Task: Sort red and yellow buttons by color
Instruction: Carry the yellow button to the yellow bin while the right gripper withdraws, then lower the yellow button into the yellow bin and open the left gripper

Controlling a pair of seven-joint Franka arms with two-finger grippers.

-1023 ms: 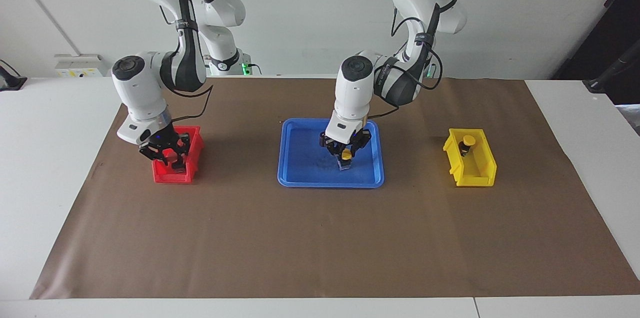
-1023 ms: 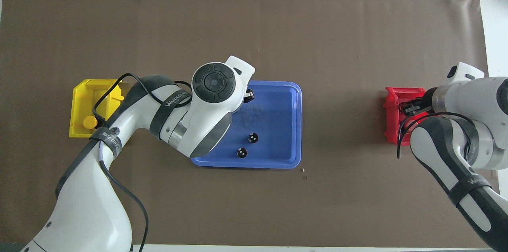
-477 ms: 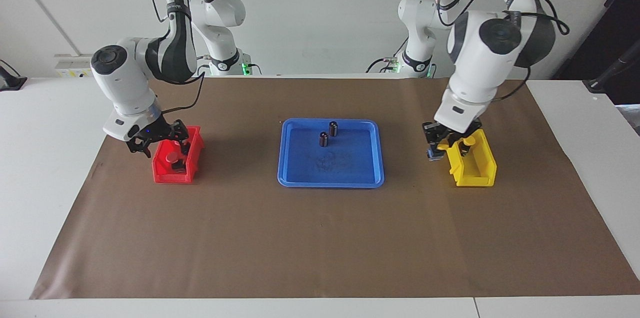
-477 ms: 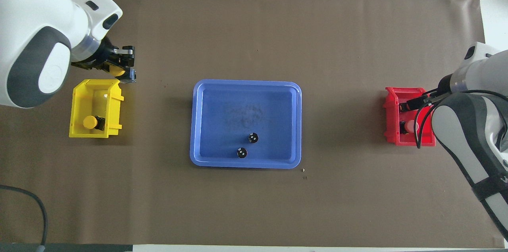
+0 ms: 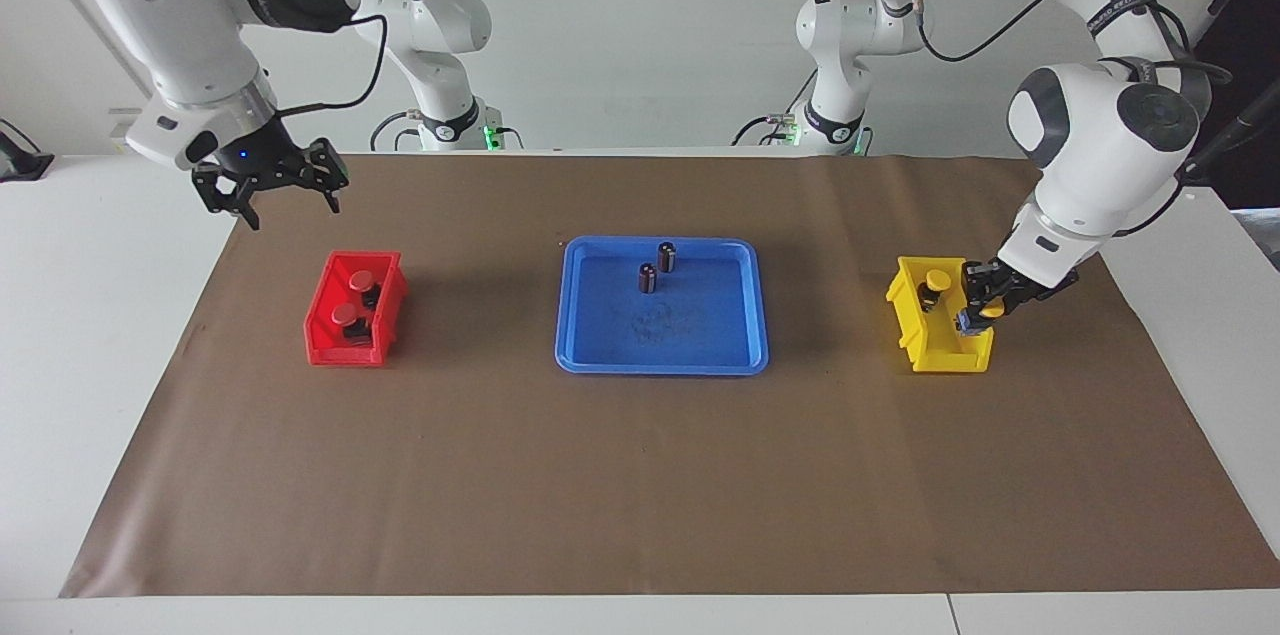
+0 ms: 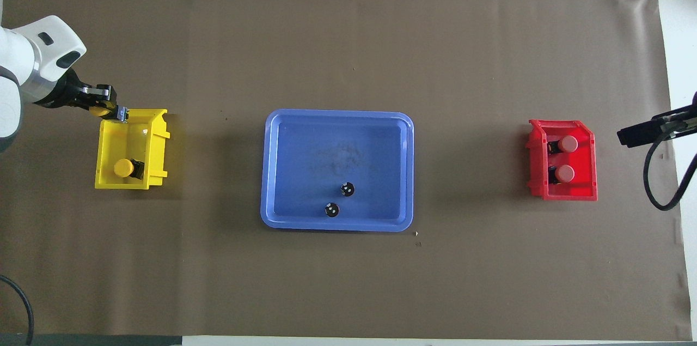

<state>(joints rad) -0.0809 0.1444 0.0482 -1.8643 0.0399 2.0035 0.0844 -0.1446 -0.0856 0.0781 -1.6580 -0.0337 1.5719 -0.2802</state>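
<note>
Two red buttons [image 5: 362,283] [image 5: 345,317] lie in the red bin [image 5: 340,350] at the right arm's end of the table; they also show in the overhead view [image 6: 568,143] [image 6: 564,173]. One yellow button [image 5: 935,283] sits in the yellow bin [image 5: 945,355] at the left arm's end. My left gripper [image 5: 985,307] is shut on the second yellow button [image 6: 99,111] and holds it over the yellow bin's rim [image 6: 133,117]. My right gripper [image 5: 285,200] is open and empty, raised over the paper beside the red bin.
A blue tray [image 5: 660,335] sits mid-table with two dark capless cylinders [image 5: 666,257] [image 5: 648,277] standing in it, toward the robots. Brown paper [image 5: 640,475] covers the table.
My left gripper carried the yellow button from the blue tray to the yellow bin's rim. My right gripper left a red button in the red bin, then rose and drew back.
</note>
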